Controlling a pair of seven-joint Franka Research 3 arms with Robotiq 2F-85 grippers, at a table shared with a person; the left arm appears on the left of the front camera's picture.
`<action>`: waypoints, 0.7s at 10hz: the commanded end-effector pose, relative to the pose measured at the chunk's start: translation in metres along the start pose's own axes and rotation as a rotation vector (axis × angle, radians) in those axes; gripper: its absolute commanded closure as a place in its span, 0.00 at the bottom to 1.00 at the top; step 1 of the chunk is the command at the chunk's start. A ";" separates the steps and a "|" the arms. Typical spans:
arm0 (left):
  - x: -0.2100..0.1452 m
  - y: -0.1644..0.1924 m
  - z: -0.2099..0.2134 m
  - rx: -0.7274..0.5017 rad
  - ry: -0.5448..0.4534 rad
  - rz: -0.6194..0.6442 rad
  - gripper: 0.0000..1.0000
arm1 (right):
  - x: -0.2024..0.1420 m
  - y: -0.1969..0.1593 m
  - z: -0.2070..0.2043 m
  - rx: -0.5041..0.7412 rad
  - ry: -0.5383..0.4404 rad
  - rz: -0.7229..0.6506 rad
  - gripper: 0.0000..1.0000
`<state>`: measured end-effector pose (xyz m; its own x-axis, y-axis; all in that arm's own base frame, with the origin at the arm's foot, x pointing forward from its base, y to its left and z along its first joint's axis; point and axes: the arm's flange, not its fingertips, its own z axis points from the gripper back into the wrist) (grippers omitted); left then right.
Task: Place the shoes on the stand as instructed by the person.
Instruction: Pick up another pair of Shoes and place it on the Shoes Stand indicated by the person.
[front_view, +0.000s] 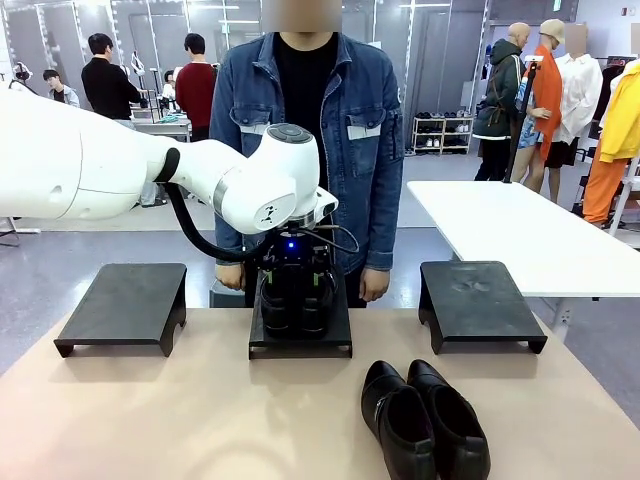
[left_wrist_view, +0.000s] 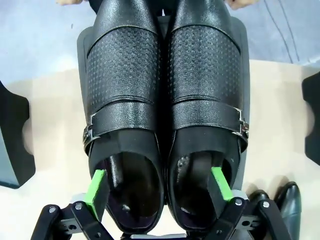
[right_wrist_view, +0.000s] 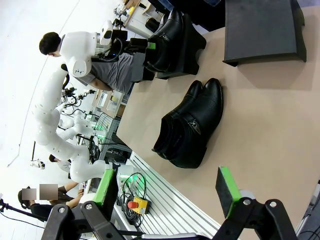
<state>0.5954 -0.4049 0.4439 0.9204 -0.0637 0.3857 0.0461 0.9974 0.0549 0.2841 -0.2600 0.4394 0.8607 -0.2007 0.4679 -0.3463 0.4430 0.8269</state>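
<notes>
My left arm (front_view: 110, 165) was stretched across from the left, wrist bent down over the middle stand (front_view: 300, 342). The left gripper (left_wrist_view: 158, 187) hung at the heel end of the pair of buckled black shoes (left_wrist_view: 125, 75) standing there. Its fingers were spread wide, with a green pad (left_wrist_view: 97, 192) over each shoe's opening; I couldn't tell if they touched leather. The right gripper (right_wrist_view: 166, 187) had its fingers apart, holding nothing. The pair stood side by side, toes toward the person (front_view: 350, 130), glossy with perforated fronts. The second pair of black shoes (front_view: 425, 420) sat on the table (front_view: 180, 420), right of centre.
</notes>
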 end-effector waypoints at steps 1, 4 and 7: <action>0.002 0.000 0.000 -0.002 -0.016 0.001 0.00 | 0.000 0.001 0.001 0.009 -0.010 0.007 0.00; 0.002 0.000 0.000 -0.002 -0.016 0.001 0.00 | 0.000 0.001 0.001 0.009 -0.010 0.007 0.00; 0.008 0.016 0.019 -0.072 0.040 0.016 0.00 | 0.000 0.001 0.001 0.009 -0.010 0.007 0.00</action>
<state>0.5963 -0.4032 0.4491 0.9236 -0.0536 0.3797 0.0440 0.9985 0.0340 0.2841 -0.2600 0.4394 0.8607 -0.2007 0.4679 -0.3462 0.4430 0.8269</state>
